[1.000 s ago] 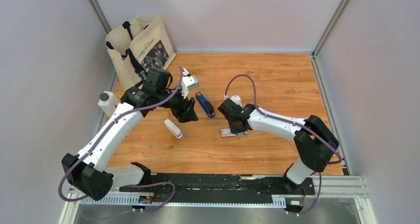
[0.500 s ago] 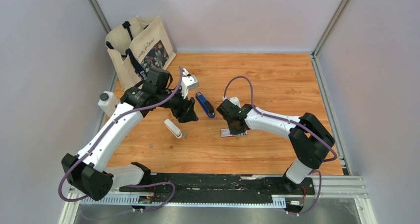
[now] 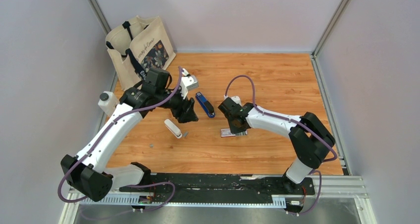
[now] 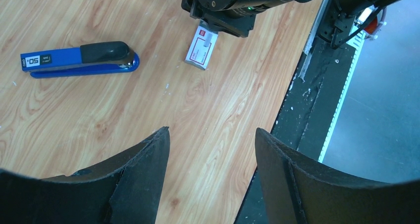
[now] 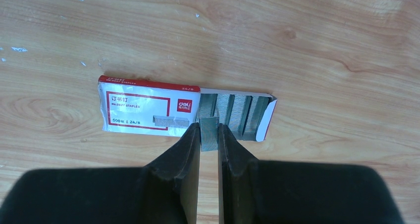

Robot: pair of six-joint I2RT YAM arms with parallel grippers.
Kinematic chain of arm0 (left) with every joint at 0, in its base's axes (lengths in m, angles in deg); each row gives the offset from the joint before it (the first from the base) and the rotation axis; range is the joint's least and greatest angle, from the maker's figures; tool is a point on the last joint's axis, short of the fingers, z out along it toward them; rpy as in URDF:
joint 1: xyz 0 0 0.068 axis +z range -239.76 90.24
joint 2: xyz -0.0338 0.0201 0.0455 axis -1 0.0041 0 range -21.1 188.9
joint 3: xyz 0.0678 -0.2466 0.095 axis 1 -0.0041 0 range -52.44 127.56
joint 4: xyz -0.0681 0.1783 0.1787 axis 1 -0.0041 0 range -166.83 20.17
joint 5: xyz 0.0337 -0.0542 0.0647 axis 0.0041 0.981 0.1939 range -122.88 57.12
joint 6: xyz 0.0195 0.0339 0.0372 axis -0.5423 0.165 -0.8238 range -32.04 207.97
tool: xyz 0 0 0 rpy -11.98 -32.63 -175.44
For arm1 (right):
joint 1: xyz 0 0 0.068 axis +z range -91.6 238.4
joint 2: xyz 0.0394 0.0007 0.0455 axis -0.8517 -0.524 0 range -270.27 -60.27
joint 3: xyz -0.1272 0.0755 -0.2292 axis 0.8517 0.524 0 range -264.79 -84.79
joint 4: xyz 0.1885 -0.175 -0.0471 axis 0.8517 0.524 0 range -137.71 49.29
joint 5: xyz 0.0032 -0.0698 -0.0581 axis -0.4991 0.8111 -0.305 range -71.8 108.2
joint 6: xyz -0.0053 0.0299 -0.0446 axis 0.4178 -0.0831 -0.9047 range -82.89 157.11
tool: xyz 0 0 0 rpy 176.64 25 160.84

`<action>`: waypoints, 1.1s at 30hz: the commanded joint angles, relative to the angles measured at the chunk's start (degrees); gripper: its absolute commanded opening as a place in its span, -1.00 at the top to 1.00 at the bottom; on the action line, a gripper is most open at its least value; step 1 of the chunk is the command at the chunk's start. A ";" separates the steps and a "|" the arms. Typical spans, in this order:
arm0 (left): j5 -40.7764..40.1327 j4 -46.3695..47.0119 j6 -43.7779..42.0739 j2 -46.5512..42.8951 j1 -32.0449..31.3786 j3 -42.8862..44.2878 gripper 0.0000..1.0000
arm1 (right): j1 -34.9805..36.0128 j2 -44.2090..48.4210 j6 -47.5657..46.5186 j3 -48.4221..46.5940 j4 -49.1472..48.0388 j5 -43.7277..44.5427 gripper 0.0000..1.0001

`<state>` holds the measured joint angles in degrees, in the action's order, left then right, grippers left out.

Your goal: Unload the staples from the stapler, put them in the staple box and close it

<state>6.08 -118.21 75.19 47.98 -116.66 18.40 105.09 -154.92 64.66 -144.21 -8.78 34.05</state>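
looks nearly done imo: right jaws clamped on a grey metal staple strip [image 5: 209, 133] at the open red-and-white staple box [image 5: 148, 110], left jaws apart, slim bright-blue stapler [image 3: 204, 104] lying mid-frame, only the drop-off left

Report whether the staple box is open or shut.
Open: the staple box has its inner tray slid out of the sleeve, rows of staples exposed.

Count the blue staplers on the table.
1. The blue stapler lies on the wooden table, near its centre, farther back than the staple box. The tote bag at back left could hide more.
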 commanded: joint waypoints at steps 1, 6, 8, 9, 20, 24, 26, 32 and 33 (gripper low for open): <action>1.47 0.83 -1.55 -1.93 0.26 -0.54 -0.43 | -0.20 -0.09 -0.66 -1.05 -1.67 -0.21 0.69; 1.47 0.83 -1.55 -1.84 0.26 -0.45 -0.44 | -0.20 -0.27 -0.66 -0.88 -1.76 -0.39 0.67; 1.47 1.01 -1.38 -1.84 0.26 -0.36 -0.44 | -0.29 -0.27 -0.57 -0.61 -1.93 -0.39 0.65; 1.47 0.92 -1.38 -1.76 0.26 -0.36 -0.44 | -0.20 -0.27 -0.57 -0.52 -1.94 -0.30 0.63; 1.65 0.83 -1.11 -2.02 0.26 -0.27 -0.44 | -0.99 -0.80 -0.83 -0.17 -2.11 -0.56 0.53; 1.73 0.83 -1.20 -2.02 0.26 -0.27 -0.44 | -1.08 -0.89 -0.83 0.00 -2.29 -0.65 0.52; 1.82 0.74 -1.20 -2.11 0.26 -0.36 -0.44 | -1.00 -0.97 -0.92 0.00 -2.29 -0.74 0.50; 2.00 0.92 -1.02 -2.02 0.26 -0.45 -0.44 | -1.08 -0.10 -1.18 0.35 -2.64 -1.18 0.43; 1.91 0.92 -1.02 -2.02 0.26 -0.45 -0.44 | -1.08 0.43 -1.10 0.44 -2.81 -1.27 0.43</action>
<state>6.40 -118.19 75.01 47.65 -116.66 18.10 104.31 -155.75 64.21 -144.04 -9.45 32.98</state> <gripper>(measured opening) 0.719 0.284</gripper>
